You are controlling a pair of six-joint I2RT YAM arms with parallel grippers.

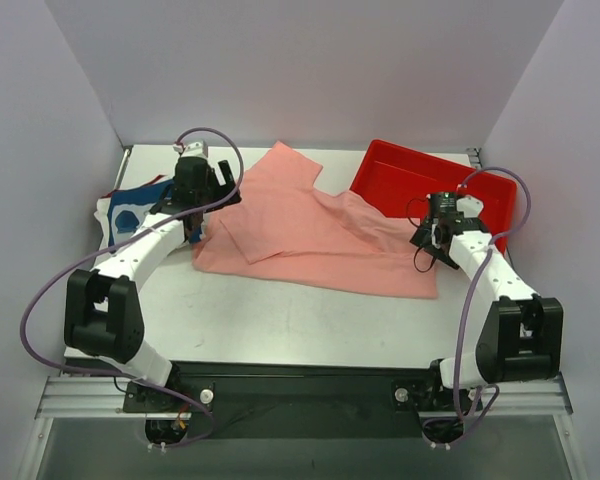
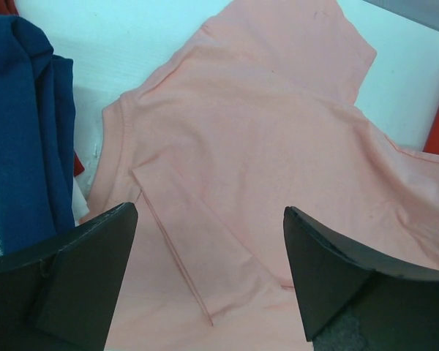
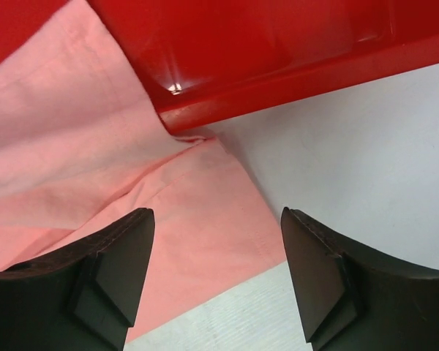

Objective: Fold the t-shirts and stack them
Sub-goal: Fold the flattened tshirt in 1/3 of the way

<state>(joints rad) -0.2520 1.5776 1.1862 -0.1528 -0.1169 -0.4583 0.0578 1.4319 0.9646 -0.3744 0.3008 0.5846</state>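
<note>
Top external: left pincer (image 1: 222, 184) apart over pink t-shirt (image 1: 310, 240) edge, right pincer (image 1: 430, 250) apart beside tray (image 1: 412, 172) rim

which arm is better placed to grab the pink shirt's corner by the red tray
Right, probably. The right gripper hovers open over that corner of the pink shirt beside the red tray; the left gripper is open over the opposite side, by the blue shirt.

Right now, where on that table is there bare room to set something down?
The bare table between the near hem of the pink shirt and the arm bases. Crowded: navy shirt far left, red tray far right.
</note>
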